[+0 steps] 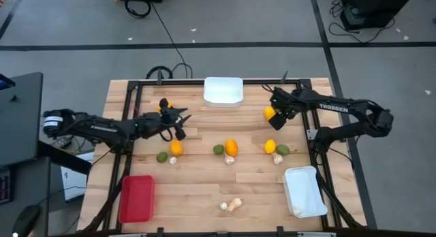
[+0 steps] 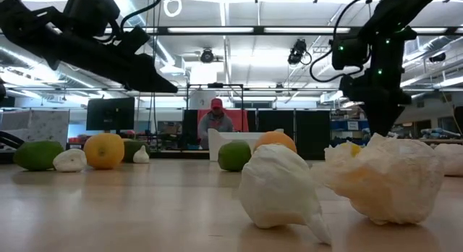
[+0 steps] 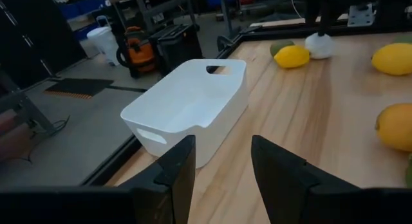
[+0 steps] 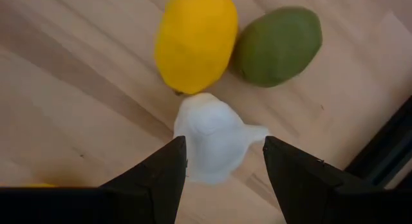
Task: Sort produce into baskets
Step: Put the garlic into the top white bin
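Fingers of your right gripper (image 4: 222, 163) hang open and empty above the white garlic bulb near the table's right edge, so lower and close; left gripper (image 3: 222, 163) waits open.

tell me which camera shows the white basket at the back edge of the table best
The left wrist view: the white basket stands left of centre, showing its rim, handle cutouts and bare inside. The high view shows it small from above at the back edge. The low view shows only a sliver behind fruit; the right wrist view misses it.
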Controlling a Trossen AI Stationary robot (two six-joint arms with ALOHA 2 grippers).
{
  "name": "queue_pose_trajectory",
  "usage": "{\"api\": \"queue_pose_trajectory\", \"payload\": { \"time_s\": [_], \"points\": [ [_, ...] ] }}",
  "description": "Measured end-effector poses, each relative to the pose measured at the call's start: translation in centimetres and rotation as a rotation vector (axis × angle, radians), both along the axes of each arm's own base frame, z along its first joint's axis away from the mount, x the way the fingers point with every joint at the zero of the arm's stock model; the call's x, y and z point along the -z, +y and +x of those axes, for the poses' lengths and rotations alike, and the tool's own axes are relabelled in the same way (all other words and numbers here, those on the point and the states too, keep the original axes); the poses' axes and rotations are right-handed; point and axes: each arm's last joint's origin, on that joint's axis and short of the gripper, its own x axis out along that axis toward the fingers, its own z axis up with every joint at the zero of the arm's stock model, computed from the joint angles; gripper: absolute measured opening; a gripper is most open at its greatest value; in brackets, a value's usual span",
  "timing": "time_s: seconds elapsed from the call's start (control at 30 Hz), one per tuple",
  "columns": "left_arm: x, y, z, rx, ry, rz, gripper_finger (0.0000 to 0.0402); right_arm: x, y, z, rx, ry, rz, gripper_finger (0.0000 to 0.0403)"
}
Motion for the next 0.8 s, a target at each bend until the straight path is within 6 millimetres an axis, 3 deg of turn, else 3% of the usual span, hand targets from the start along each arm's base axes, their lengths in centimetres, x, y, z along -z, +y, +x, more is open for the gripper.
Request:
{"api": "queue_pose_trajectory", "payload": {
  "time_s": [0.3, 0.67, 0.8],
  "points": [
    [0.4, 0.0, 0.2, -0.001, 0.022, -0.003, 0.0157, 1.5, -0.4, 0.7, 0.013, 0.058, 0.042, 0.021],
    [0.5, 0.0, 0.2, -0.001, 0.022, -0.004, 0.0157, 1.7, -0.5, 0.8, -0.013, 0.07, 0.045, 0.0095],
    [0.5, 0.0, 0.2, -0.001, 0.023, -0.004, 0.0157, 1.1, -0.2, 0.5, -0.016, 0.034, 0.048, 0.0091]
  ]
}}
